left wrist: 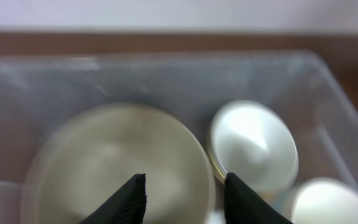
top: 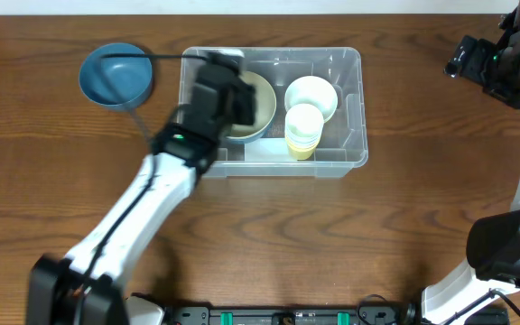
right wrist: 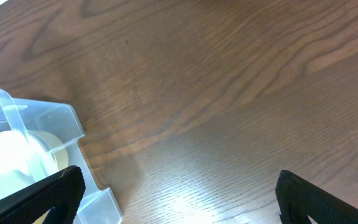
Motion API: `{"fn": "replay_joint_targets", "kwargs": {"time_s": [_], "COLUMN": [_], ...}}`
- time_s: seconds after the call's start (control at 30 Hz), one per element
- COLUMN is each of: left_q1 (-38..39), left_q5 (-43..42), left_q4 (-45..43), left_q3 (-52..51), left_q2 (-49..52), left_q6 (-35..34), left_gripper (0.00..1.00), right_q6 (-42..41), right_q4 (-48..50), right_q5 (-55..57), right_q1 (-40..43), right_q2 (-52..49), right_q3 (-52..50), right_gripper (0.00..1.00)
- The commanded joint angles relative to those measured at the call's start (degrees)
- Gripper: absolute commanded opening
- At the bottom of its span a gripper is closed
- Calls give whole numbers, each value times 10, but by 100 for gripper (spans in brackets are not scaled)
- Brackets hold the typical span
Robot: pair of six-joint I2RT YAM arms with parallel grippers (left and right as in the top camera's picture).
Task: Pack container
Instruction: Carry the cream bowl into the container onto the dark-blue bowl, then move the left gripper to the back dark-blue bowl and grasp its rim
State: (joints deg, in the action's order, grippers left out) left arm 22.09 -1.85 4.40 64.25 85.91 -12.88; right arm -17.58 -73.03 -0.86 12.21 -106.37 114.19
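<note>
The clear plastic container (top: 350,158) stands at the table's middle. Inside it are a cream bowl (top: 260,108), a white bowl (top: 311,96) and a stack of pale cups (top: 303,134). My left gripper (top: 231,97) hangs over the container's left half. In the left wrist view it (left wrist: 185,190) is open, its fingers either side of the cream bowl's (left wrist: 104,155) right rim, next to the white bowl (left wrist: 253,146). The view is blurred. My right gripper (top: 460,60) is far right; it (right wrist: 185,199) is wide open and empty over bare wood.
A blue bowl (top: 116,75) sits on the table left of the container, outside it. The container's corner (right wrist: 61,124) and the white bowl (right wrist: 5,158) show at the left of the right wrist view. The table is dark wood (top: 269,244).
</note>
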Motion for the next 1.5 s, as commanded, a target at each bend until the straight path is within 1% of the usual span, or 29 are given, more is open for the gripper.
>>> {"fn": "replay_joint_targets", "kwargs": {"time_s": [0.0,0.07,0.17,0.33,0.4,0.43,0.47,0.57,0.6,0.73,0.8,0.93,1.03,1.27,1.3,1.33,1.43,1.47], "left_q1": [-50,-90,-154,-229,-245,-251,-255,-259,-259,-259,-259,-259,-259,-259,-259,-259,-259,-259], "left_q5": [62,77,77,77,76,76,77,74,74,74,69,68,68,68,68,68,68,68], "left_q4": [0,1,10,15,10,6,1,-24,-35,-73,-90,-107,-114,-114,-114,-114,-114,-114], "left_q3": [37,37,37,37,37,37,37,37,37,37,37,37,37,37,37,37,37,37], "left_q2": [-68,-88,-92,-42,-14,2,18,67,82,138,164,197,215,254,259,261,262,262], "left_q6": [14,28,41,42,43,43,44,77,90,156,210,280,304,305,305,305,304,304], "left_gripper": [48,54,64,77,79,81,85,98,99,98,98,98,98,99,95,88,55,49], "right_q6": [-8,-8,-8,-8,-8,-8,-8,-8,-8,-8,-8,-8,-8,-8,-8,-8,-8,-8], "right_q4": [0,0,0,0,0,0,0,0,0,0,0,0,0,0,0,0,0,0], "right_q5": [0,0,0,0,0,0,0,0,0,0,0,0,0,0,0,0,0,0], "right_q1": [2,2,2,2,2,2,2,2,2,2,2,2,2,2,2,2,2,2], "right_q2": [11,11,11,11,11,11,11,11,11,11,11,11,11,11,11,11,11,11], "right_q3": [7,7,7,7,7,7,7,7,7,7,7,7,7,7,7,7,7,7], "right_gripper": [99,99,99,99,99,99,99,99,99,99,99,99,99,99,99,99,99,99]}}
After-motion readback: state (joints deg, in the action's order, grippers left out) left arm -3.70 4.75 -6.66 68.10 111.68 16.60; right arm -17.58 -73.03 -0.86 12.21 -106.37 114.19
